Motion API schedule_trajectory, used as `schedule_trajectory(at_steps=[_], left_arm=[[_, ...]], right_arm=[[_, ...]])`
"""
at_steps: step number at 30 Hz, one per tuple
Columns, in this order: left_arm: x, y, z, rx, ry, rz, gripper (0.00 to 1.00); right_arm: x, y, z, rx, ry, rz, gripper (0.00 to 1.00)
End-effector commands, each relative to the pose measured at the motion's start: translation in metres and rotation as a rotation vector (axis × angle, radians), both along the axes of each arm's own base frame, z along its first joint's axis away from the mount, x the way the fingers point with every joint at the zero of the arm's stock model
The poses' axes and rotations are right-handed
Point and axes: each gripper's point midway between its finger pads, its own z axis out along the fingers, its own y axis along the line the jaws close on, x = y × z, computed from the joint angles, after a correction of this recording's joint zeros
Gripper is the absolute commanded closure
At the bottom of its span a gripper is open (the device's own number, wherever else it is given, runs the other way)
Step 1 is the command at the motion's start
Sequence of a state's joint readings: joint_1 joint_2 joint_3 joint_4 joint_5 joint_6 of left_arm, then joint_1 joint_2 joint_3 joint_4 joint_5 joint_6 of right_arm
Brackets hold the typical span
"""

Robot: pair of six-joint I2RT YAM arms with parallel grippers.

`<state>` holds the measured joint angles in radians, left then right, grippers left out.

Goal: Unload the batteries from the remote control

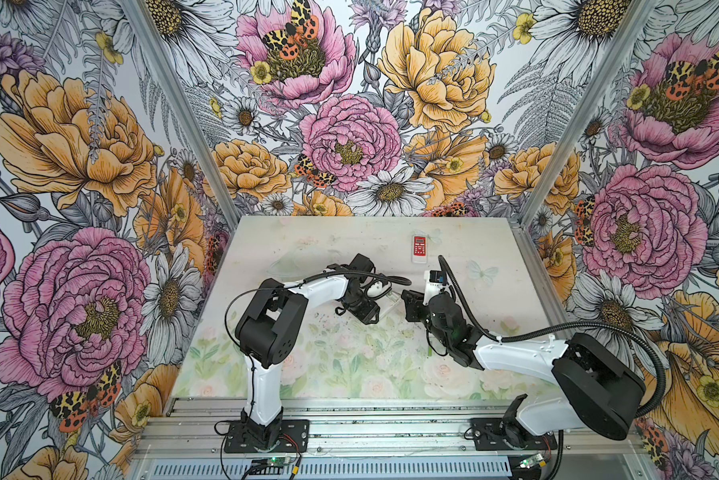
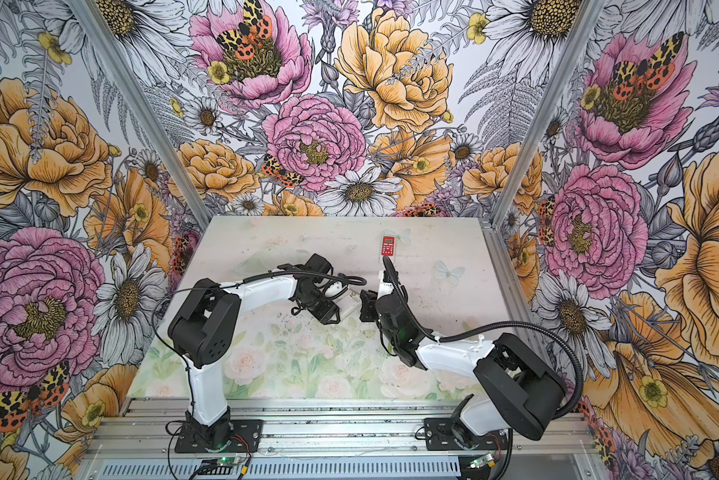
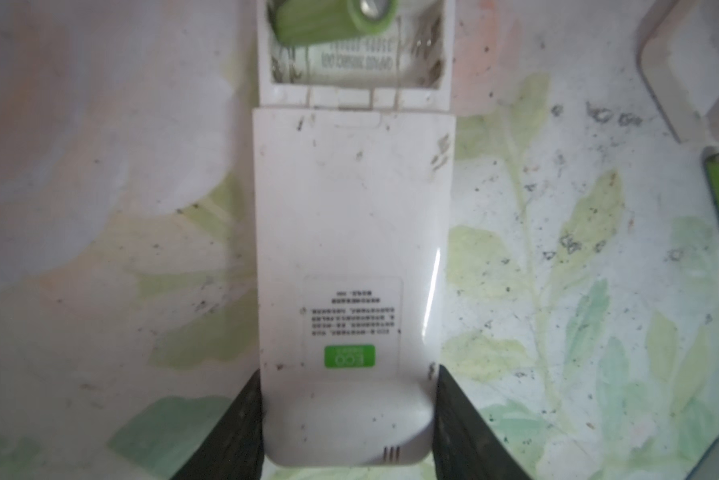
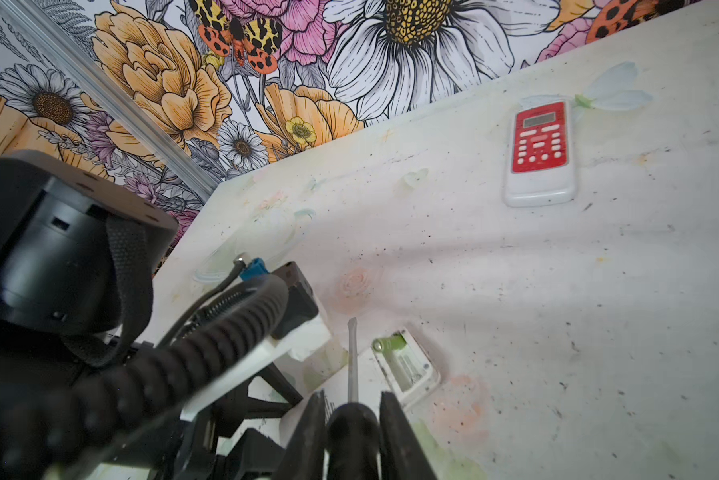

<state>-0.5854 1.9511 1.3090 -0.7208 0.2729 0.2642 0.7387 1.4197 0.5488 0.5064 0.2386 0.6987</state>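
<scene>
While left pincer [image 3: 347, 399] grips the remote [image 3: 349, 228] by its edges, right pincer [image 4: 354, 411] clenches a screwdriver [image 4: 352, 365] — green battery [image 3: 328, 20] seemingly tilted.

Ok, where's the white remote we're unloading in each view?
Both top views: white remote at the middle, where the two arms meet.
Left wrist: fills the centre, left gripper clamped on its rounded end.
Right wrist: only its open end, beside the screwdriver shaft.
Shared landmark: the light green battery in its open bay, clear in both wrist views.

Top views high above table [image 1: 328, 241], wrist views close, sharing white remote [image 3: 349, 208]
</scene>
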Motion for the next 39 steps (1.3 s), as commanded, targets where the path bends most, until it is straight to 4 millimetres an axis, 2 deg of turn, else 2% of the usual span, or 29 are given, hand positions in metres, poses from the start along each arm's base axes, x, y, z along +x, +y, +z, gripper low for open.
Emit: schedule_trajectory(at_steps=[1, 7, 12, 16, 20, 21, 23, 34, 39], left_arm=[[-0.014, -0.006, 0.001, -0.028, 0.036, -0.046, 1.0], [-0.011, 0.003, 0.001, 0.03, -0.015, -0.048, 1.0], [-0.003, 0.011, 0.012, 0.096, -0.139, -0.051, 1.0], [-0.003, 0.012, 0.016, 0.13, -0.2, -0.074, 1.0], [-0.003, 0.012, 0.014, 0.153, -0.232, -0.087, 1.0], [0.0, 0.011, 0.023, 0.147, -0.264, -0.081, 1.0], [0.0, 0.012, 0.027, 0.144, -0.283, -0.081, 1.0], [0.004, 0.015, 0.032, 0.187, -0.362, -0.092, 1.0], [0.007, 0.015, 0.036, 0.206, -0.397, -0.1, 1.0]], right_arm=[[0.004, 0.008, 0.028, 0.068, -0.052, 0.009, 1.0], [0.003, 0.0, 0.024, 0.027, -0.024, -0.018, 1.0], [0.002, 0.004, 0.019, -0.062, 0.108, 0.026, 1.0], [0.005, -0.005, 0.014, -0.071, 0.148, -0.015, 1.0], [0.006, -0.005, 0.007, -0.096, 0.211, 0.007, 1.0], [0.005, -0.005, 0.002, -0.106, 0.24, 0.013, 1.0], [0.001, -0.006, -0.004, -0.104, 0.272, 0.018, 1.0], [-0.003, -0.02, -0.009, -0.108, 0.301, -0.026, 1.0], [-0.003, -0.013, -0.008, -0.096, 0.311, 0.012, 1.0]])
